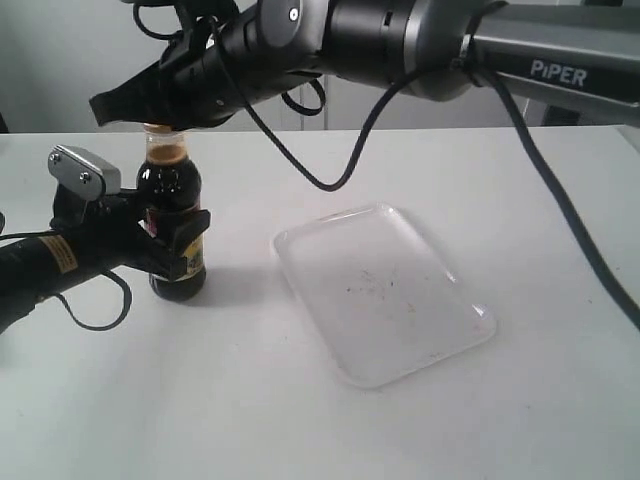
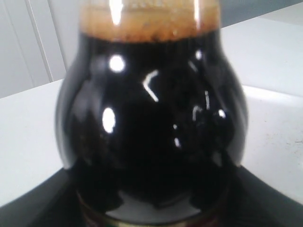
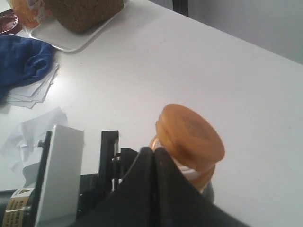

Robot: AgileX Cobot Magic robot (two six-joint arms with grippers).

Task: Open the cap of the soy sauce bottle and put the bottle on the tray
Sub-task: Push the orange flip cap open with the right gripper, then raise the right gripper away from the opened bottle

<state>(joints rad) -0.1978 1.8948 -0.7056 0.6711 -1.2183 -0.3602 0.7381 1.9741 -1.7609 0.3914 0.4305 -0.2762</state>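
On my feed the left gripper (image 1: pixel 174 246) has its jaws pinching the soy sauce bottle (image 1: pixel 170 185) at the label. The bottle stands upright on the table (image 1: pixel 230 420), near the tray (image 1: pixel 300 240) but not touching it. The right gripper (image 3: pixel 154 151) has its jaws pressed together, tips right beside the cap (image 3: pixel 191 130), which sits tilted with some white showing underneath.

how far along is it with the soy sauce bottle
Done: the left hand grips the bottle, upright on the table. In hand: the shut right hand sits at the edge of the cap, which looks tilted, not flipped open. Left: finish opening it, then set the bottle on the tray.
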